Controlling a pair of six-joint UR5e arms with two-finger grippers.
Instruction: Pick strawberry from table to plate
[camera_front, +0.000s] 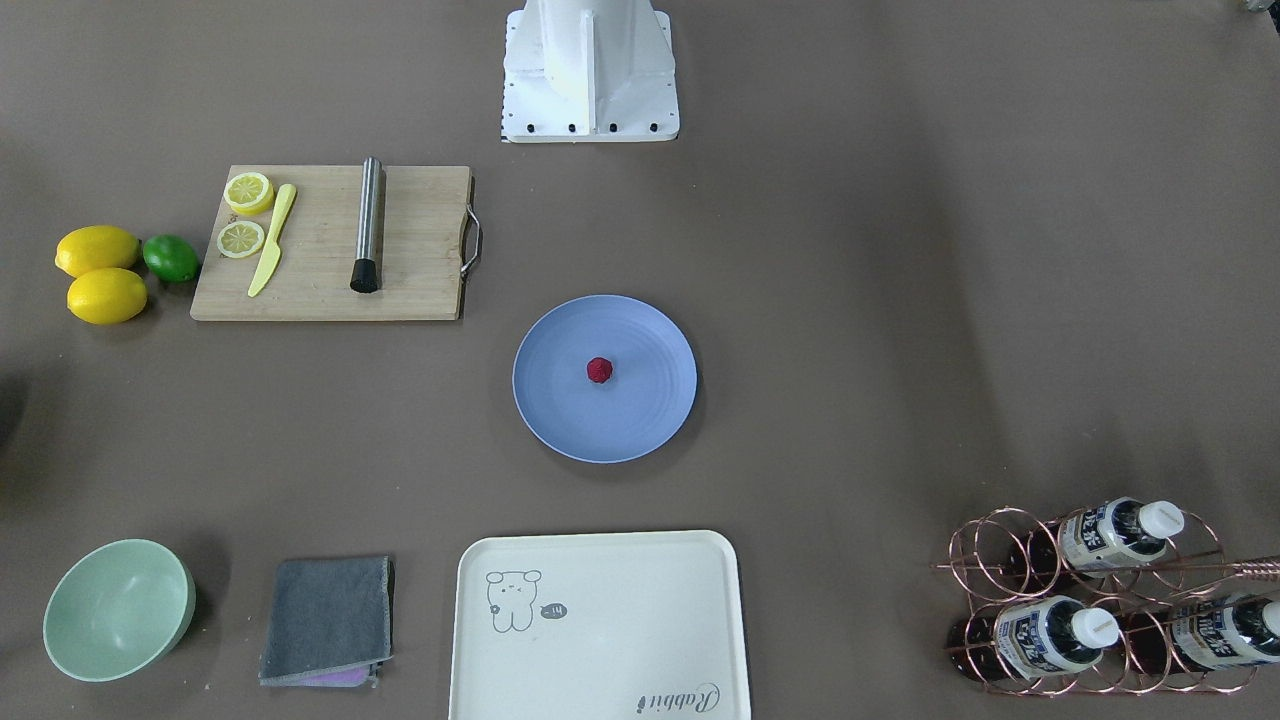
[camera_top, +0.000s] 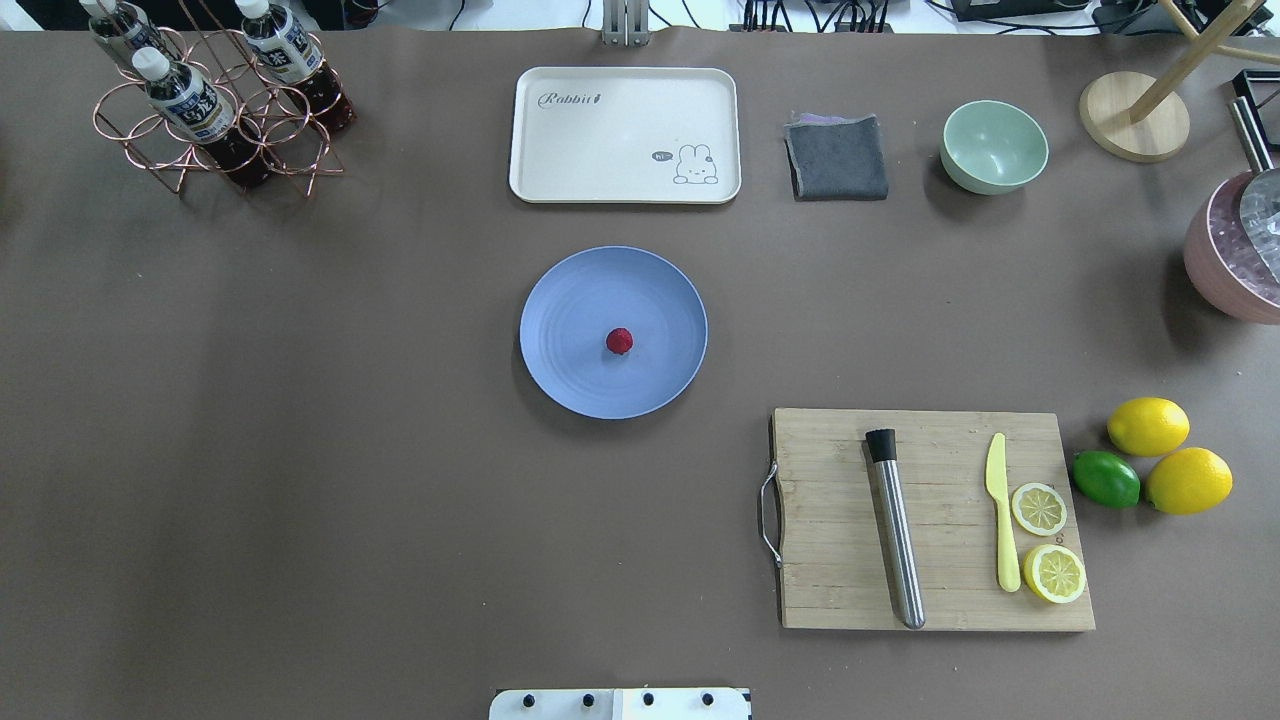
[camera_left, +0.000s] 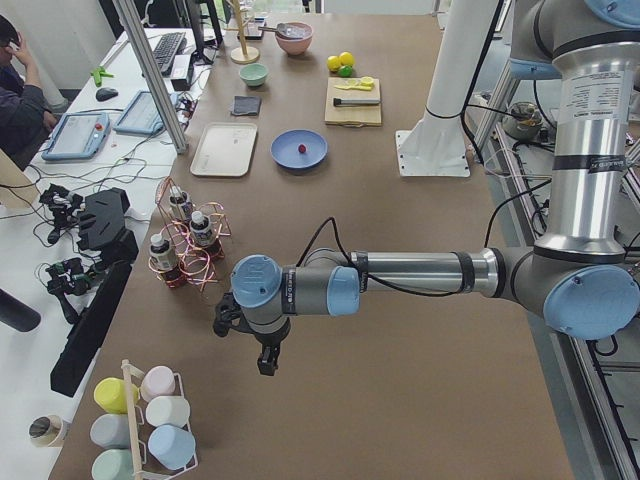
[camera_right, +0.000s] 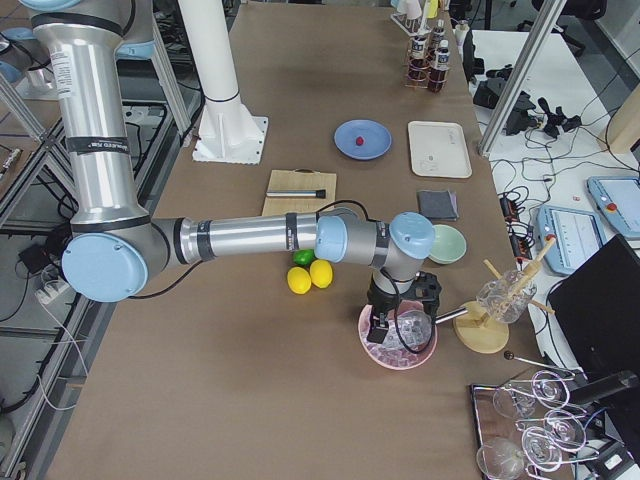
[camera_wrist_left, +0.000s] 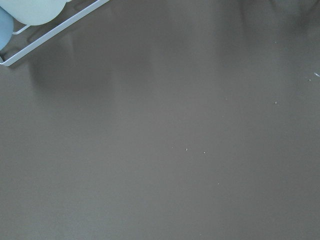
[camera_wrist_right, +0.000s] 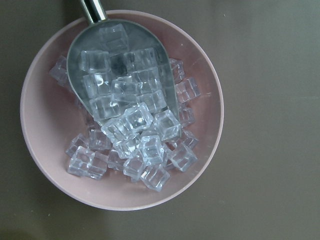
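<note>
The small dark-red strawberry (camera_front: 599, 370) (camera_top: 619, 341) lies near the middle of the round blue-lavender plate (camera_front: 560, 420) (camera_top: 570, 300), which rests at the centre of the brown table (camera_front: 850, 300). Neither arm is near it. In the exterior left view my left gripper (camera_left: 268, 365) hangs over bare table far from the plate (camera_left: 285, 155), beside a rack of cups. The exterior right view has my right gripper (camera_right: 385, 325) above a pink bowl of ice. Only the side views show the grippers; the right one is open, but I cannot tell whether the left is open or shut.
A wooden cutting board (camera_top: 840, 560) holds a steel muddler, a yellow knife and lemon slices, with lemons (camera_top: 1148, 426) and a lime beside it. A cream tray (camera_top: 625, 135), grey cloth (camera_top: 838, 158), mint bowl (camera_top: 994, 146), bottle rack (camera_top: 215, 110) and pink ice bowl (camera_wrist_right: 45, 115) stand around.
</note>
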